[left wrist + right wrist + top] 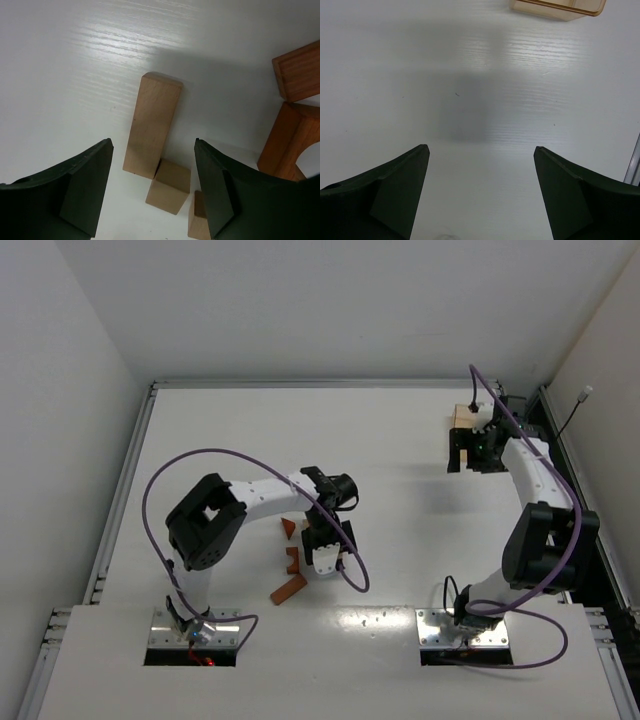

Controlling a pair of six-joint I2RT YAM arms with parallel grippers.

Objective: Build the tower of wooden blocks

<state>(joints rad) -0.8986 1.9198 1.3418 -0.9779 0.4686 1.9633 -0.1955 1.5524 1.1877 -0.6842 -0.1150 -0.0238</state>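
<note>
Wood blocks (pixel 292 560) lie loose on the white surface (pixel 400 440), left of centre and close to the near edge. From above, three reddish-brown pieces show in a short line: a triangle (pixel 288 527) farthest from the arm bases, a notched piece (pixel 293 560) in the middle and a flat bar (pixel 290 589) nearest, lying at an angle. They sit near one another, but I cannot tell whether any of them touch.

The left end effector (pixel 326 558) hangs just to the right of these pieces, pointing down. In its wrist view the fingers (pixel 82 195) are spread apart and hold nothing. A long tan bar (pixel 152 125) stands on end on the surface in the gap between them. A small tan block (pixel 169 186) sits at that bar's foot, its corner against it. Part of a third tan piece (pixel 199 222) shows beside the right-hand finger, mostly hidden. At the right edge of that view are a reddish-brown block (pixel 297 70) and an arched reddish-brown piece (pixel 287 145) close below it. Which of the pieces seen from above these are, I cannot tell.

The right end effector (pixel 465 452) is well apart from the blocks, at the far right of the surface. Its fingers (pixel 395 195) are also spread, with only bare surface between them. A light tan tray (pixel 560 7) lies just beyond it.
</note>
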